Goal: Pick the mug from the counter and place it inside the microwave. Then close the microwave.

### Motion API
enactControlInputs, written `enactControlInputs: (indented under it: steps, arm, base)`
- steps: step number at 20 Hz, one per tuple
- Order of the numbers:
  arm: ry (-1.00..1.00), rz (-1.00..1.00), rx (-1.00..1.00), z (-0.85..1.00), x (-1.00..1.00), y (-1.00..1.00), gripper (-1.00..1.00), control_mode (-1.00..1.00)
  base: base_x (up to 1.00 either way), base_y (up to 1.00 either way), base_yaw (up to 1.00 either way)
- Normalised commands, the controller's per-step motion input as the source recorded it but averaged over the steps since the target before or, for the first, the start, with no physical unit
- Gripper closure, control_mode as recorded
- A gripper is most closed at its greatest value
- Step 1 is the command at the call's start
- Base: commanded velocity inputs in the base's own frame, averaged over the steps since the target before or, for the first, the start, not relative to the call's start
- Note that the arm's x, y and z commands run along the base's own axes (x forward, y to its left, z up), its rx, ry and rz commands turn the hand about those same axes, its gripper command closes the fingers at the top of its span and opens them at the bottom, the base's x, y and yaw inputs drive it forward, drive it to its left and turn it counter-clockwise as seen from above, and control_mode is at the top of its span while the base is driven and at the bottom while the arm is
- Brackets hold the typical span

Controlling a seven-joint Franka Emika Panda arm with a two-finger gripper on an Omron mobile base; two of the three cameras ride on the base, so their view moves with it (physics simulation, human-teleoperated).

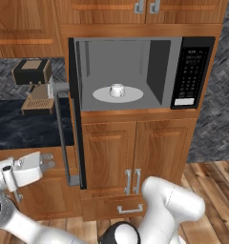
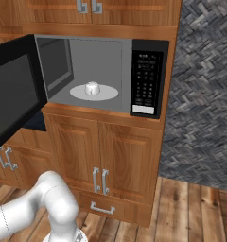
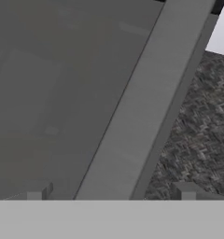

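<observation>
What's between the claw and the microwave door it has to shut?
Nothing visible. The claw sits just left of the open black microwave door, beside its long silver handle. The small white mug already rests on the round grey turntable.

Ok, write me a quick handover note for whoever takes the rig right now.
Gripper: empty, fingers apart, out beside the open door's outer face, near its handle.
Mug: upright on the turntable inside the microwave.
Door: wide open, swung left.
Done: mug placed.
Left: push the door shut.
</observation>
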Motion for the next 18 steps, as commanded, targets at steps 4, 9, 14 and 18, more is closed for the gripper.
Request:
enactControlInputs:
  steps: [4, 9, 14, 18]
  arm:
    - [0.00, 0.06, 0.00, 0.00, 0.00, -0.19, -1.00, -1.00]
    - [0.00, 0.17, 0.00, 0.00, 0.00, -0.48, -1.00, -1.00]
    - [0.00, 0.20, 0.00, 0.00, -0.01, -0.61, -1.00, -1.00]
    - [0.00, 0.18, 0.00, 0.00, -0.06, -0.65, -1.00, -1.00]
  base:
    - [0.00, 0.00, 0.00]
    - [0.00, 0.00, 0.00]
    - [0.00, 0.00, 0.00]
    - [0.00, 0.00, 0.00]
